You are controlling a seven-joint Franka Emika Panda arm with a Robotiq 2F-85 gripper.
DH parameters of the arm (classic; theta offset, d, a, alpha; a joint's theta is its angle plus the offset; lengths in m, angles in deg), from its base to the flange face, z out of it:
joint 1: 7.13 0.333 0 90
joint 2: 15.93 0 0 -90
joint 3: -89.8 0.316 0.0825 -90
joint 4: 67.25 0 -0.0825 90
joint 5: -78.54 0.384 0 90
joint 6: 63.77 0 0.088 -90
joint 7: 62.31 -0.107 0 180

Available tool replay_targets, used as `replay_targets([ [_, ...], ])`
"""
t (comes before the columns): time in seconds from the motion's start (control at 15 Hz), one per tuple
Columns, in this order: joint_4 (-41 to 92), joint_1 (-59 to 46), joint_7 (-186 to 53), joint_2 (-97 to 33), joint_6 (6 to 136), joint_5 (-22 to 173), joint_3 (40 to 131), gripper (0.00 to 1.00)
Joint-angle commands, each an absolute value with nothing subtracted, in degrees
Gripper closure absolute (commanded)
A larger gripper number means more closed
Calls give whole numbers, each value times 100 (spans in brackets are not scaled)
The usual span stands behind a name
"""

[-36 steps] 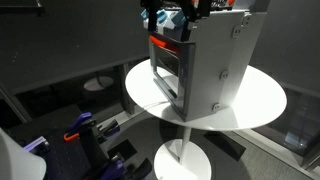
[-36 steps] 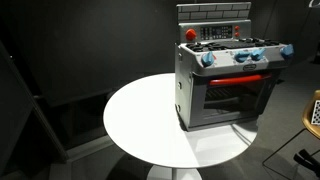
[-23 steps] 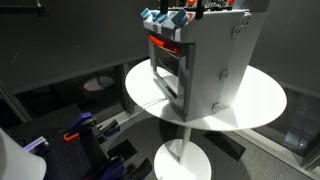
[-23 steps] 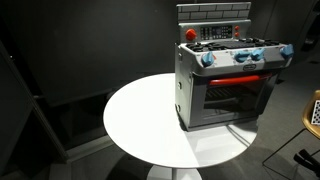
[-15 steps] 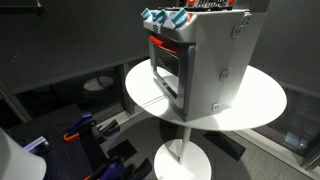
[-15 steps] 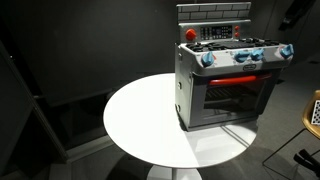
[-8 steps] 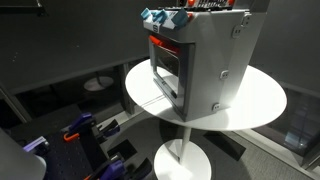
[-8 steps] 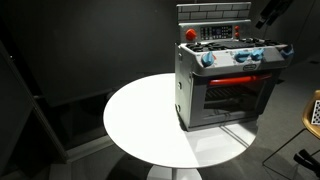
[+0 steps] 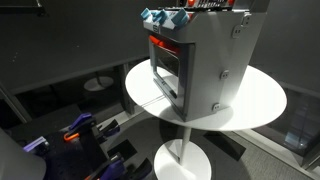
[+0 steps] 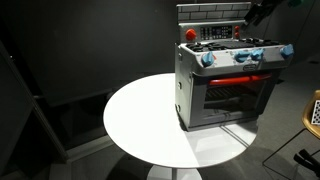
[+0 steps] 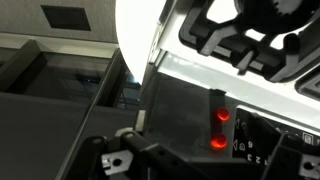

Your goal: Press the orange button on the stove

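Gripper (image 10: 250, 17): a dark shape hanging above the rear of the stove (image 10: 225, 85), just over its brick-patterned back panel. It is apart from the cooking surface and holds nothing visible. The wrist view shows that the jaws stand apart.

Wrist view: dark gripper housing with a metal bracket fills the lower edge. Beyond it lie the grey stove top (image 11: 185, 105), black moulded burner grates (image 11: 250, 35) and two glowing red-orange spots (image 11: 220, 115). Farther off is a curved slice of white worktop (image 11: 135, 30).

Both exterior views show the stove's front. It has a windowed oven door (image 10: 232, 100), an orange-red strip (image 10: 238, 78) above it, blue knobs (image 10: 208, 58) along the top edge and a round red-orange button (image 10: 191, 34) at the left end of the raised rear panel.

One exterior view shows the stove (image 9: 215, 70) more from the flank, as a plain grey sheet-metal side with small fasteners and the door seen at a slant.

In both exterior views the stove stands upright toward one edge of the smooth, round worktop (image 9: 260, 100), which rests on a white pedestal (image 9: 185, 160).
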State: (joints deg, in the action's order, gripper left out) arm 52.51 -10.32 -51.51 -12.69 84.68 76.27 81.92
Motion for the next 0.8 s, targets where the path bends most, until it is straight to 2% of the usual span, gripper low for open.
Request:
replay_targets([
  [0.0, 4892, -1140, -5456, -1561, 8562, 7399, 8277, 0],
  [0.73, 4813, -1155, -5618, -1591, 8484, 7444, 8274, 0],
])
